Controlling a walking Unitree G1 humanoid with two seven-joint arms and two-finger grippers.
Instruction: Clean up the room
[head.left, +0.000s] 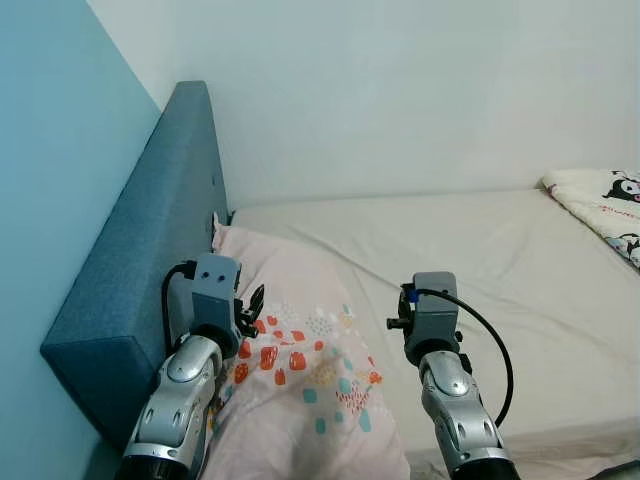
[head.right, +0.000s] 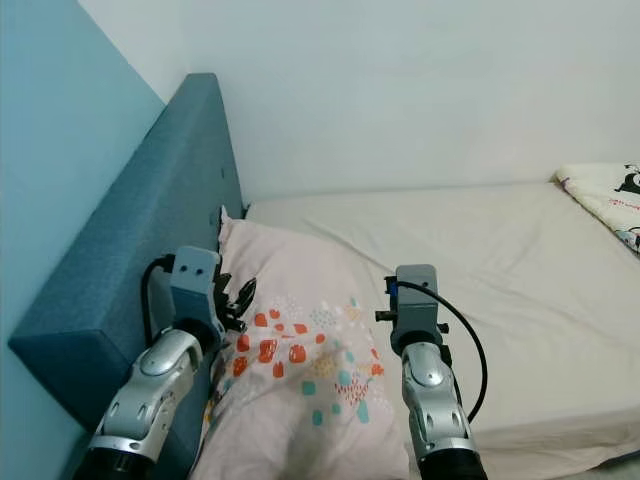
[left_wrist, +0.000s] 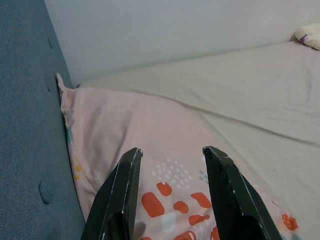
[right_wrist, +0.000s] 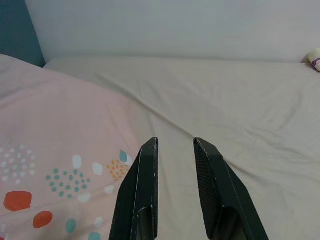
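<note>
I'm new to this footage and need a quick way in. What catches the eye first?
A pink pillow with red and teal spots lies at the head of the bed, against the blue headboard. Both grippers hover open above it: the left gripper nearer the headboard, the right gripper over the pillow's edge beside the cream sheet.

1. The left pincer (left_wrist: 171, 152) hangs over the pink pillow (left_wrist: 145, 130), its two black fingers (left_wrist: 125, 185) parted with a clear gap between them.
2. Red and teal spots mark the pillow near the fingertips.
3. At nine o'clock, the blue padded headboard (left_wrist: 30, 130) touches the pillow's edge.
4. From one to three o'clock spreads the beige bed sheet (left_wrist: 240, 95), backed by a white wall (left_wrist: 165, 30).
</note>
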